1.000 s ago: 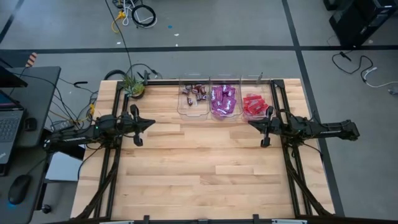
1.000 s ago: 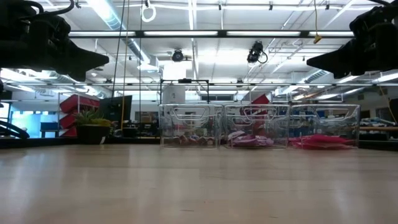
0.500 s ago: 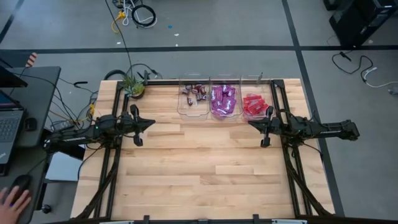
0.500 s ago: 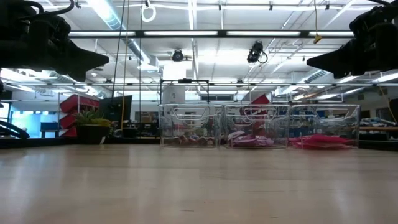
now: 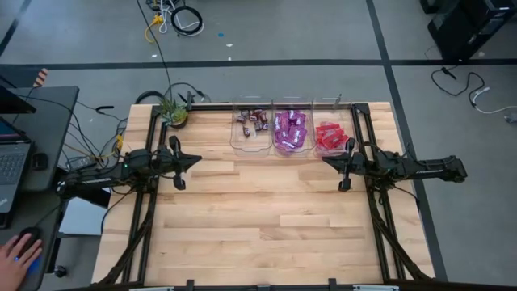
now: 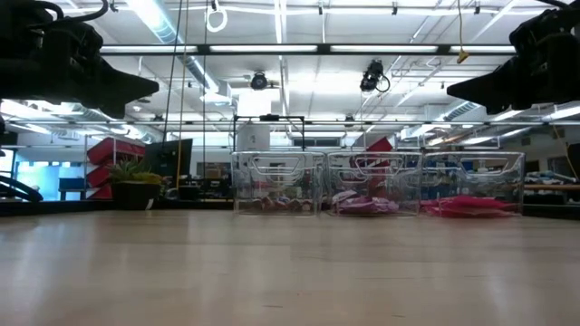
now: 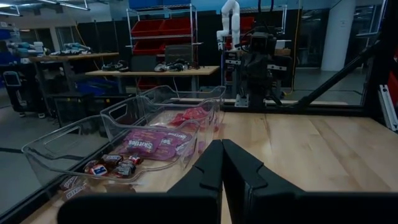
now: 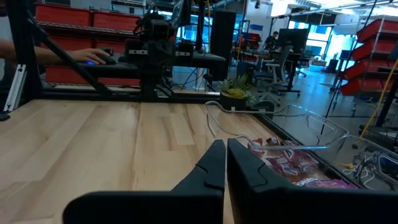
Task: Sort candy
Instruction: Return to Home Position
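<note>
The candy lies sorted in three clear trays side by side at the table's far edge. Small dark brown pieces (image 5: 253, 121) fill the left tray, purple packets (image 5: 290, 129) the middle one, and red packets (image 5: 329, 136) the right one. My left gripper (image 5: 196, 161) hovers level above the table's left side, shut and empty, pointing toward the right edge. My right gripper (image 5: 325, 159) hovers level above the right side, shut and empty, pointing toward the left edge. In the left wrist view the brown pieces (image 7: 115, 167) and purple packets (image 7: 158, 142) lie beyond the shut fingers.
A small potted plant (image 5: 174, 113) stands at the far left corner, next to the trays. A bare stretch of wooden tabletop (image 5: 258, 218) lies between and in front of the arms. Left of the table, a person's hand (image 5: 18, 257) rests on a mouse on a desk.
Both arms have kept still. A person's hand has come onto the computer mouse on the desk left of the table.
</note>
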